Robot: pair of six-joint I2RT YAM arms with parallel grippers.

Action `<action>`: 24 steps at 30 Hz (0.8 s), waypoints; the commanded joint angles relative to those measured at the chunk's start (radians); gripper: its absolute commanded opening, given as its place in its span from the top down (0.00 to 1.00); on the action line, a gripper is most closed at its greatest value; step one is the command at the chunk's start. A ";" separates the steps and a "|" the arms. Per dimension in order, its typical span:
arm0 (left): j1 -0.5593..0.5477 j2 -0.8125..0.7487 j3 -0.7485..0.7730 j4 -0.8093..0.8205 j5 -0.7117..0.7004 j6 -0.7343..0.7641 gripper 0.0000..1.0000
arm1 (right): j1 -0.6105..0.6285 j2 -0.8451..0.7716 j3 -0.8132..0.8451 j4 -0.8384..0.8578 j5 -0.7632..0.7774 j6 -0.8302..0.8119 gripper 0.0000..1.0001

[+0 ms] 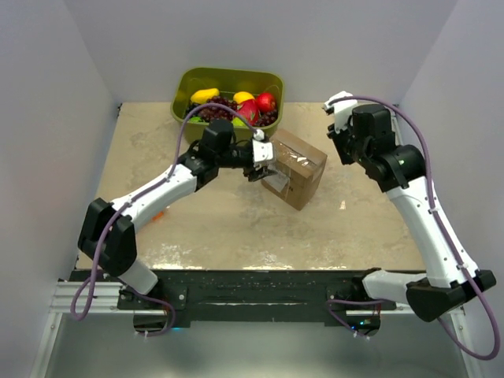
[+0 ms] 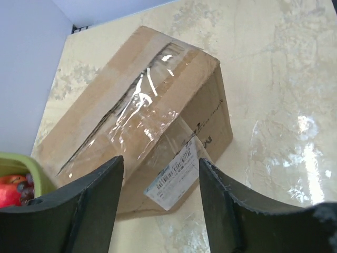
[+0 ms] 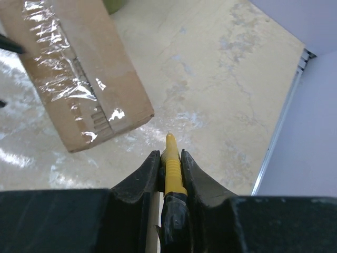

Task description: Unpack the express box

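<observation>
L grip (image 2: 160, 171) jaws wide, astride white label (image 2: 178, 169) end of small brown taped cardboard box (image 1: 297, 168) | R grip (image 3: 169, 158) clamped on thin yellow plastic stick tool (image 3: 171, 178), apart from box

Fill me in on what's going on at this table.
One robot arm is set on the express box, which lies mid-table, taped shut. The left gripper stands open at the box's labelled end. The right gripper hangs off to the side, shut on a yellow tool, clear of the box.
</observation>
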 commanded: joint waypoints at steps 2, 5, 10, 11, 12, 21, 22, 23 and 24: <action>0.090 -0.079 0.121 0.102 -0.083 -0.320 0.31 | -0.016 0.011 -0.091 0.159 0.216 0.050 1.00; 0.231 -0.046 0.145 0.119 -0.161 -0.466 0.33 | -0.016 0.035 -0.117 0.141 0.187 0.084 1.00; 0.374 0.042 0.107 0.085 -0.324 -0.667 0.37 | -0.015 0.072 -0.154 0.179 0.118 0.105 1.00; 0.378 0.045 0.093 0.076 -0.325 -0.655 0.37 | -0.016 0.086 -0.149 0.193 0.103 0.105 1.00; 0.378 0.050 0.082 0.065 -0.319 -0.641 0.37 | -0.015 0.098 -0.141 0.199 0.090 0.107 1.00; 0.375 -0.085 -0.148 0.109 -0.174 -0.685 0.37 | 0.073 0.282 0.013 0.260 -0.009 0.158 1.00; 0.375 -0.101 -0.184 0.106 -0.160 -0.670 0.38 | 0.105 0.299 0.042 0.259 -0.017 0.161 1.00; 0.375 -0.116 -0.198 0.094 -0.158 -0.665 0.37 | 0.122 0.336 0.058 0.262 -0.020 0.162 1.00; 0.375 -0.146 -0.214 0.085 -0.157 -0.658 0.38 | 0.137 0.350 0.088 0.266 -0.026 0.162 1.00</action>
